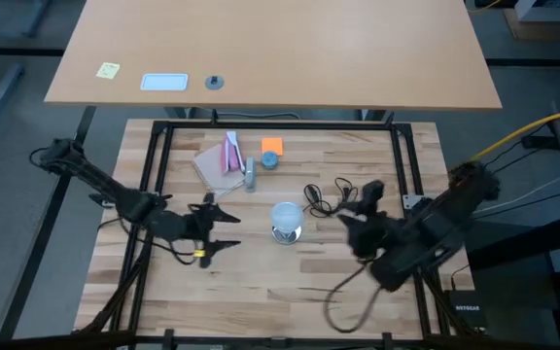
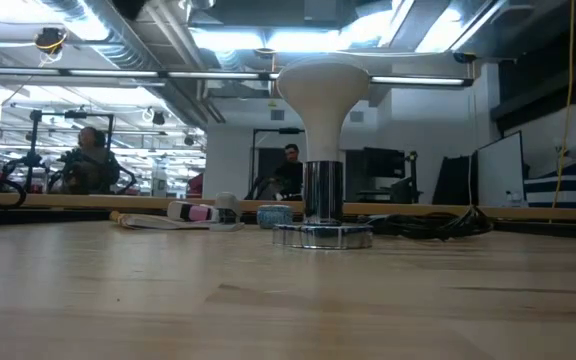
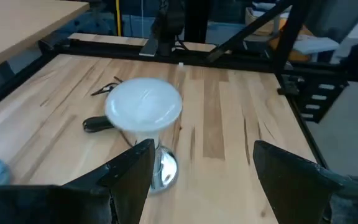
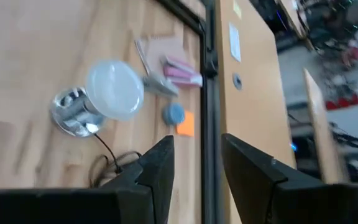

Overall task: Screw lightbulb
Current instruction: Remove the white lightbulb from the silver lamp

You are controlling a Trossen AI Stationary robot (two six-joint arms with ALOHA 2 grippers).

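we see the frosted white globe lightbulb (image 1: 286,216) standing upright near the middle of the pale wooden slatted table (image 1: 358,282), its silver screw base down in the round silver socket (image 2: 322,235), which sits flat on the wood. in the low view the bulb's long axis runs straight up from the socket, globe on top, pale neck and metal thread below. a thin black cord (image 1: 321,197) trails from the socket toward the right.

the left gripper (image 1: 224,227) sits to the left of the bulb, well above the table, its 2 dark fingers (image 3: 129,171) spread wide and holding nothing. in the left wrist view the globe lies straight ahead, nearer 1 finger than the other, so the gap is not centred on it. the right gripper (image 1: 350,226) waits on the bulb's right, a little farther off, its jaws about half open and also empty; in its wrist view the bulb lies off to 1 side of the gap, not between the fingers.

we judge the left arm to be the nearer and better lined up. because the bulb's axis is vertical, any turning has to happen around that upright line, with the jaws closing across the globe from the side. whether the thread is already fully seated we cannot tell.

on the far side of the table lie a pink and white packet (image 1: 229,154), a small blue-grey round piece (image 1: 269,161) and an orange square (image 1: 272,146), all well apart from the bulb.
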